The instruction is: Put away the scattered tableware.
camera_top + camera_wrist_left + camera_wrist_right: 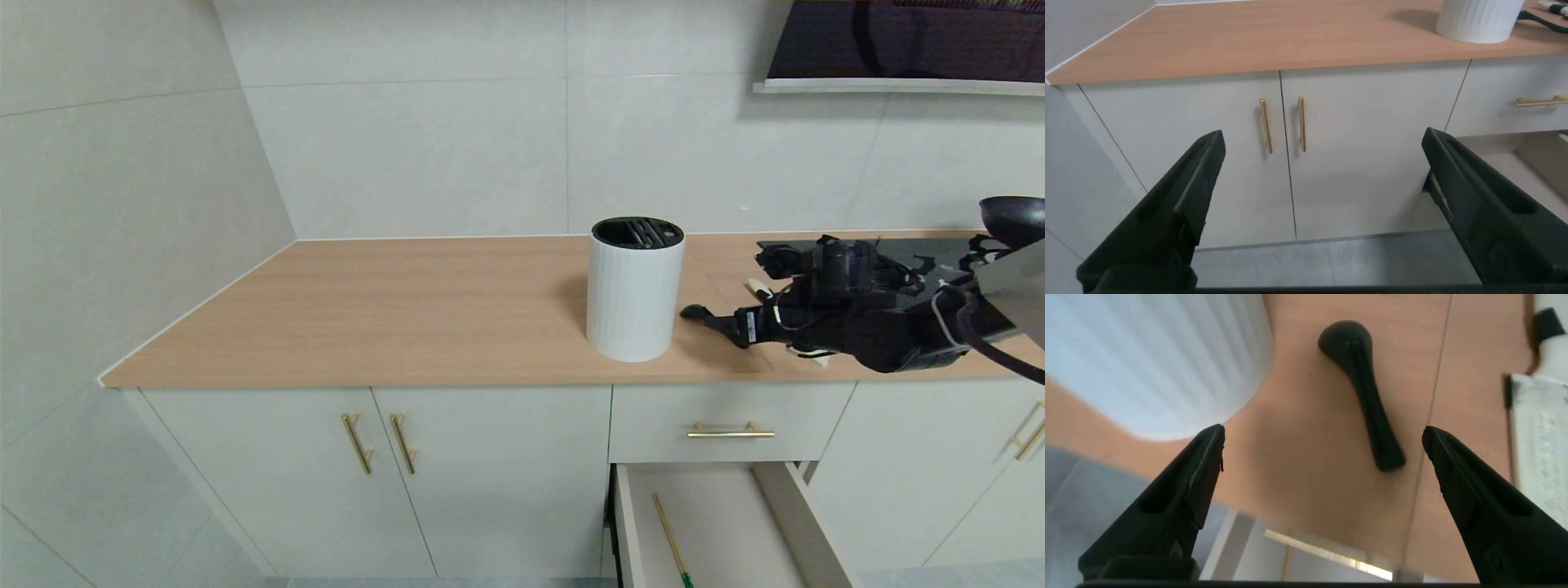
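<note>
On my far left are the pale double cabinet doors [384,465] with their gold handles, under the wooden countertop [408,318]. My left gripper [1323,147] is low in front of those doors, below counter height, its jaws spread wide with nothing between them.

Moving right along the counter, the white ribbed utensil holder [635,290] stands upright near the front edge, its black slotted top facing up. Just beside its right side a black utensil [704,314] lies flat on the wood, rounded end toward the holder.

My right gripper [1323,441] is above that spot, jaws wide apart and holding nothing. From the wrist camera the black utensil lies on the counter between the lines of the two fingers [1184,506]. I see no contact with it.

Further right a white patterned piece [1535,425] lies on the counter. I cannot tell what kind of tableware it is.

Below the counter is a shut drawer [731,420]. Under it an open drawer [784,506] holds green-tipped chopsticks [671,539] lying lengthwise.

At the far right a black pan [1012,219] sits on the dark cooktop [951,251].
</note>
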### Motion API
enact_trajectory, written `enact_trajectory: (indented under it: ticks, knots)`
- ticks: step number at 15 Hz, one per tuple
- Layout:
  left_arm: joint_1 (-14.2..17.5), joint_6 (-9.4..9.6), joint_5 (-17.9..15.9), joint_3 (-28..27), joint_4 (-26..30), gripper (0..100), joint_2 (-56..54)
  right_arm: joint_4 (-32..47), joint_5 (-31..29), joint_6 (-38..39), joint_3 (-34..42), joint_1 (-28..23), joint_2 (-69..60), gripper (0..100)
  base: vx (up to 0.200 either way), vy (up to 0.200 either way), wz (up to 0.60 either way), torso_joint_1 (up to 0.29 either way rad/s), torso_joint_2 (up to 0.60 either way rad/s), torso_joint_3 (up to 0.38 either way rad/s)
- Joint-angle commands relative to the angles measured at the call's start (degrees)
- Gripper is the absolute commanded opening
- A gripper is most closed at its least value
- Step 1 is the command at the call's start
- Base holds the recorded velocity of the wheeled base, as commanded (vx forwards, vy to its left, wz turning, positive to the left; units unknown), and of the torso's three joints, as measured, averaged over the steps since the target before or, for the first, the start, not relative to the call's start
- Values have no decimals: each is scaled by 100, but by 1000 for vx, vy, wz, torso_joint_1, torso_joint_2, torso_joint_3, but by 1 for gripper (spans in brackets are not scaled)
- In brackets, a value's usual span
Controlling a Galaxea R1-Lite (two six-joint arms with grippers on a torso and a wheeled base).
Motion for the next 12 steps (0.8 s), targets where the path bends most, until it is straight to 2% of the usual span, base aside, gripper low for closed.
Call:
enact_trajectory:
  ticks: [1, 3, 12]
  knots:
    - [-1, 2, -1, 1, 2, 100, 0, -506, -157, -111, -98, -19, 641, 100, 0, 0, 0, 0, 0, 0]
    - [-1, 2, -1, 1, 2, 100, 0, -726, -289, -190, -274, -116, 940, 100, 0, 0, 0, 0, 0, 0]
    - [-1, 2, -1, 1, 2, 100, 0, -743, -297, -208, -537, -256, 1256, 100, 0, 0, 0, 0, 0, 0]
